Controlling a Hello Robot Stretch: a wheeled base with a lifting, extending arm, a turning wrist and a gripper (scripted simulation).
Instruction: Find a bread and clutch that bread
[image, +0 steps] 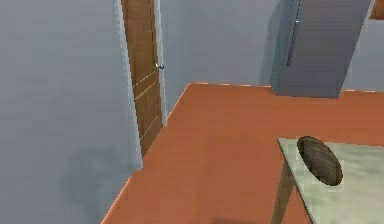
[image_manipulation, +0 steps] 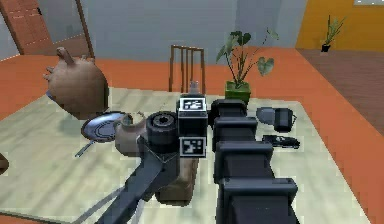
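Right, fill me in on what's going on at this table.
A Stretch robot is after bread. Its arm reaches out above a pale table, and the tool sits by a brownish lump lying there, so I cannot tell whether it holds anything. A brown jug and a bluish pan stand nearby. In the forward view, a dark brown oval, possibly a loaf, lies on the table's corner.
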